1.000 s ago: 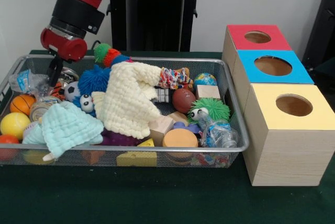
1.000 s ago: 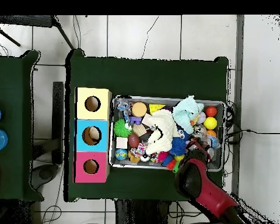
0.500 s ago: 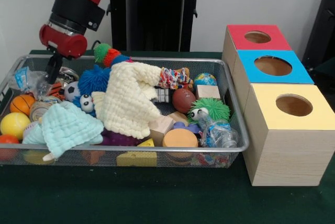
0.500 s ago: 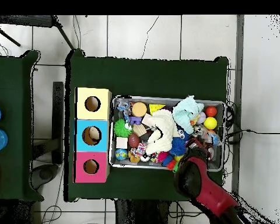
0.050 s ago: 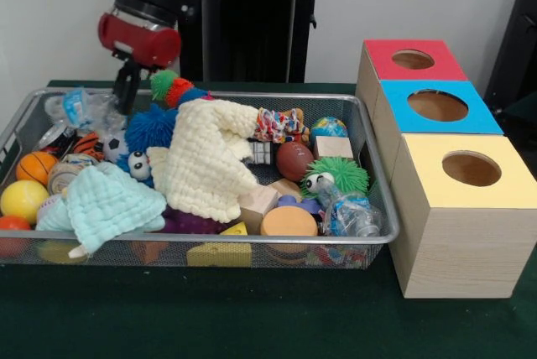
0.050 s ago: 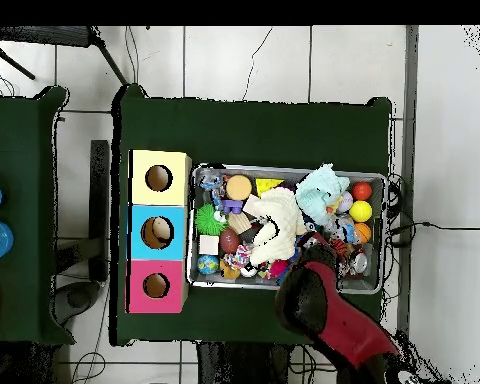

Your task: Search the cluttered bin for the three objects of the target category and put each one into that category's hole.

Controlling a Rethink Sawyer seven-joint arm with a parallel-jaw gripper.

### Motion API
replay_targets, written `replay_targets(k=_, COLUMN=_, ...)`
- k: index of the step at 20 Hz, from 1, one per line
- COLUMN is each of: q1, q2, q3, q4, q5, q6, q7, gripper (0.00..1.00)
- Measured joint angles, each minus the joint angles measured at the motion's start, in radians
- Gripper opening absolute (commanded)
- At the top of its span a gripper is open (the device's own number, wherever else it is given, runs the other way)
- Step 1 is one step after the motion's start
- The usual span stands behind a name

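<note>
The red and black arm (image 5: 151, 7) is reaching down over the far left corner of the wire bin (image 5: 369, 166), and its gripper (image 5: 126, 97) is hanging just above the clutter there. It is looking clamped on the end of a crumpled clear bottle (image 5: 82, 107) with a blue label; the bottle is sticking out to the left of the gripper, touching it, above a small football-patterned ball (image 5: 113, 146) and an orange basketball (image 5: 35, 166). Just to the right of the gripper a blue spiky ball (image 5: 151, 127) and a green and red furry toy (image 5: 168, 86) are lying against the cream cloth (image 5: 205, 158). A second clear bottle (image 5: 348, 212) is lying at the bin's near right corner, well apart from the gripper. Beside the bin three boxes are standing in a row, red (image 5: 411, 61), blue (image 5: 436, 107) and yellow (image 5: 470, 170), each with a round hole on top, all well apart from the gripper
</note>
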Motion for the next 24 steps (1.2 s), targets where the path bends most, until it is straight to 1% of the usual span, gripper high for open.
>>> replay_targets(k=2, q1=0.034, q2=-0.019, q3=-0.008, q4=0.005, q5=0.020, q6=0.036, q7=0.000, gripper=0.00)
replay_targets(k=4, q1=0.103, q2=-0.063, q3=-0.016, q4=0.015, q5=0.063, q6=0.133, q7=0.000, gripper=0.00)
replay_targets(k=8, q1=0.153, q2=-0.089, q3=-0.017, q4=0.022, q5=0.102, q6=0.207, q7=0.000, gripper=0.00)
replay_targets(k=9, q1=0.196, q2=-0.104, q3=-0.023, q4=0.029, q5=0.138, q6=0.257, q7=0.000, gripper=0.00)
replay_targets(k=11, q1=0.231, q2=-0.112, q3=-0.030, q4=0.032, q5=0.165, q6=0.291, q7=0.002, gripper=0.00)
replay_targets(k=16, q1=0.385, q2=-0.129, q3=-0.083, q4=0.034, q5=0.256, q6=0.411, q7=0.017, gripper=0.00)
replay_targets(k=17, q1=0.428, q2=-0.135, q3=-0.097, q4=0.034, q5=0.276, q6=0.450, q7=0.027, gripper=0.00)
replay_targets(k=19, q1=0.487, q2=-0.145, q3=-0.109, q4=0.034, q5=0.309, q6=0.507, q7=0.051, gripper=0.00)
replay_targets(k=21, q1=0.522, q2=-0.151, q3=-0.112, q4=0.034, q5=0.334, q6=0.541, q7=0.073, gripper=0.00)
replay_targets(k=22, q1=0.555, q2=-0.154, q3=-0.112, q4=0.034, q5=0.361, q6=0.566, q7=0.099, gripper=0.00)
replay_targets(k=24, q1=0.579, q2=-0.155, q3=-0.113, q4=0.033, q5=0.382, q6=0.578, q7=0.123, gripper=0.00)
